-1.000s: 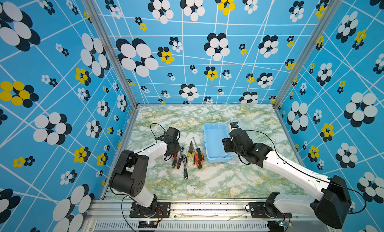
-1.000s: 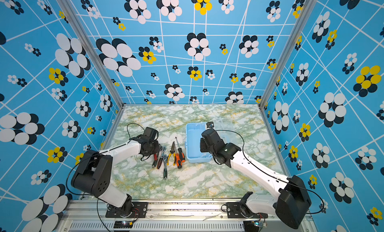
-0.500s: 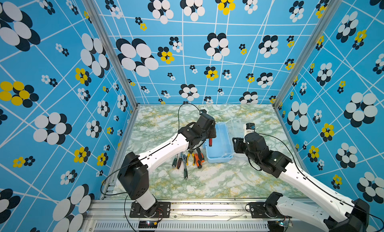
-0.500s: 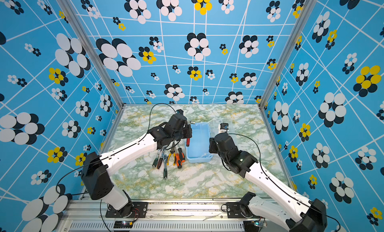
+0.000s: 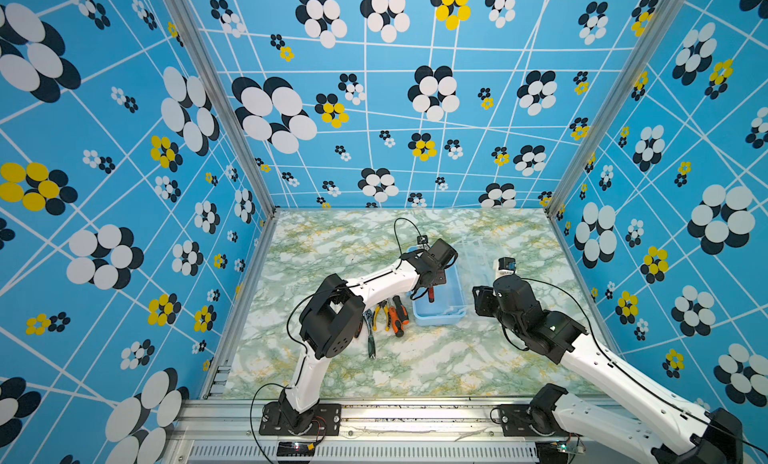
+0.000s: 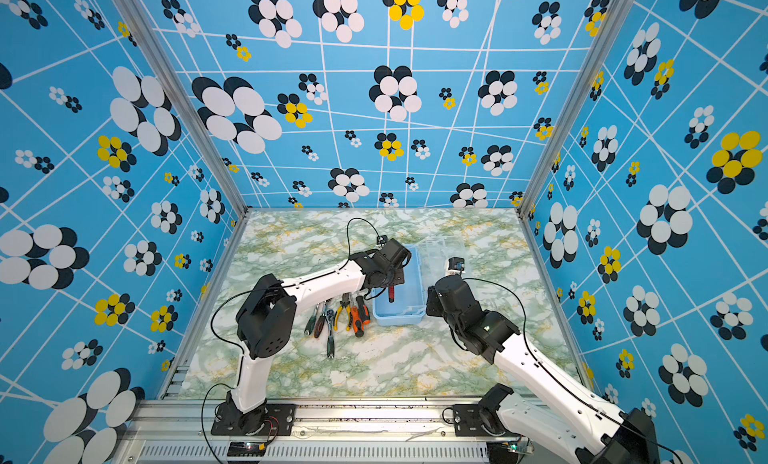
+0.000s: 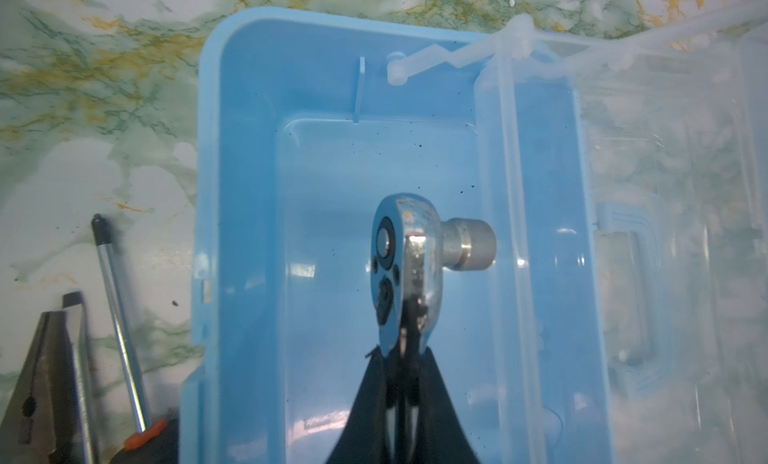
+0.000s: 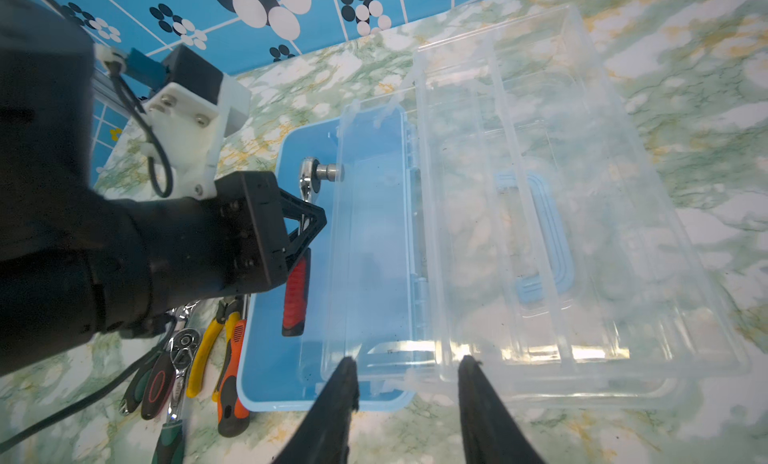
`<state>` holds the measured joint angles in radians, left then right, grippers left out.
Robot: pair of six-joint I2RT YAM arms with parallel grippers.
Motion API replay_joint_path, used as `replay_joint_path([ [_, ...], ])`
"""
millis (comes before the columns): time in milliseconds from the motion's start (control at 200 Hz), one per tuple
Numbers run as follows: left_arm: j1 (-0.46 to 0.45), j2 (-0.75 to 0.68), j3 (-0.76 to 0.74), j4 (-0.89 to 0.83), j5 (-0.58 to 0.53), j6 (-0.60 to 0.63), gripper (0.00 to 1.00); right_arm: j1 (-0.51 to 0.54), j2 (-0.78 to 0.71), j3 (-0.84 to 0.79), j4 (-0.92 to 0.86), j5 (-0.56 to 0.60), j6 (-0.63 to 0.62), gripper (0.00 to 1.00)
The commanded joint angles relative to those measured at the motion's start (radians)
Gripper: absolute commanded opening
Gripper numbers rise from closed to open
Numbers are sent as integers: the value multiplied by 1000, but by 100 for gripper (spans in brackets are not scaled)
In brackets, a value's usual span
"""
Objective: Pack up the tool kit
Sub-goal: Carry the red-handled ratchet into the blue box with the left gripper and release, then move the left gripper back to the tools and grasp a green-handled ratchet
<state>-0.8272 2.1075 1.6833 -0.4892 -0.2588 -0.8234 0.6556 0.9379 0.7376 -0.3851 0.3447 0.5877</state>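
The left gripper [image 7: 405, 349] is clamped on the shaft of a red-handled ratchet wrench [image 7: 405, 249], holding it inside the light-blue box [image 5: 438, 318], chrome head pointing to the far end. The box sits open on the marbled table [image 5: 415, 366], its clear lid [image 8: 623, 233] swung flat beside it. The right gripper [image 8: 409, 366] hovers at the box's lid side with its jaws apart and nothing between them. Just beside the box on the other side lie yellow-handled pliers [image 6: 344, 312], an orange-black screwdriver [image 6: 359, 316] and a green-handled ratchet [image 6: 330, 337].
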Motion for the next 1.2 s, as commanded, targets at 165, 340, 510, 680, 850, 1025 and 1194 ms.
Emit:
replay_joint_path([
  [165, 7, 108, 110, -87, -14, -20, 0, -12, -40, -40, -6, 1, 17, 43],
  [340, 30, 134, 100, -73, 83, -42, 0, -11, -78, -58, -16, -2, 42, 43],
  [510, 37, 127, 69, -47, 108, -46, 0, -11, -107, -59, -40, -3, 49, 43],
  [680, 45, 96, 20, 2, 128, -56, 19, -11, -116, -50, -68, -7, 47, 45],
  [850, 46, 59, -4, 31, 133, -37, 30, -10, -113, -25, -83, -30, 37, 49],
  [1025, 54, -22, -41, 64, 138, 6, 37, 20, -93, 41, -128, -28, 4, 51],
  [1194, 64, -181, -111, 27, 52, 71, 42, 64, -59, 100, -132, -8, -22, 52],
])
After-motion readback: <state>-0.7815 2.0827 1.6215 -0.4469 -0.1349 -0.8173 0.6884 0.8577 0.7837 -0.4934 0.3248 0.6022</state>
